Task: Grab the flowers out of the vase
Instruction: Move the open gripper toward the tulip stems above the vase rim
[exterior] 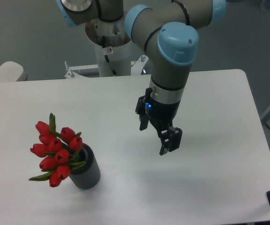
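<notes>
Gripper [154, 139] fingers hang apart over the white table, with nothing between them; one dark finger [144, 123] points down on the camera's left side and the other [171, 140] sits lower and toward the camera's right. A small blue light glows on the gripper body just above the fingers.

Largest in view is the table [209, 183], a white rounded-corner top that fills most of the scene. Next comes the arm [172, 61], grey tubes with pale blue joint caps, reaching down from its base at the far edge of the table so that the wrist stands over the middle of the tabletop. The gripper is well apart from the flowers, off to their right in the camera view and nearer the table's centre.

The flowers [55, 152] stand in the vase near the front left of the table: red closed buds with green leaves, leaning out to the camera's left over the rim. The vase [87, 172] is a short dark grey ribbed cylinder, sitting on the table and tilted slightly in view, its top mostly covered by the bunch.
</notes>
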### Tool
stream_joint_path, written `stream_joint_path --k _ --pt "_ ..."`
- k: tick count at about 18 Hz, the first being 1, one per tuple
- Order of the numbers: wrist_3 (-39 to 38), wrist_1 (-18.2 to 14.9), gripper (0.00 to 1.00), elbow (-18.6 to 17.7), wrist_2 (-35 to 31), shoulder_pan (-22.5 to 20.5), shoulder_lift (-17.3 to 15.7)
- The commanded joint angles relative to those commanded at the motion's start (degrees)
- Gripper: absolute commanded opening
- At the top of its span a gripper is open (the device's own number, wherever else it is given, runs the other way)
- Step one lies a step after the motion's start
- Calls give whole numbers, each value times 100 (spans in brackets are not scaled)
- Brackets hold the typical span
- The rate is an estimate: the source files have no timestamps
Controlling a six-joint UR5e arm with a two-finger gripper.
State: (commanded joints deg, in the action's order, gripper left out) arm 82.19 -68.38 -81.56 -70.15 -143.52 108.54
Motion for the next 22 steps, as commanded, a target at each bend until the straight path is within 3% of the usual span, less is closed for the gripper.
stream_joint_path --k 9,15,19,22 --pt "-71 202 100 -465 1151 -53 106" --pt "-721 474 100 -1089 2592 -80 9" --pt "-748 843 100 -1607 3007 8 -175" --pt "-748 870 100 -1854 3340 44 -290"
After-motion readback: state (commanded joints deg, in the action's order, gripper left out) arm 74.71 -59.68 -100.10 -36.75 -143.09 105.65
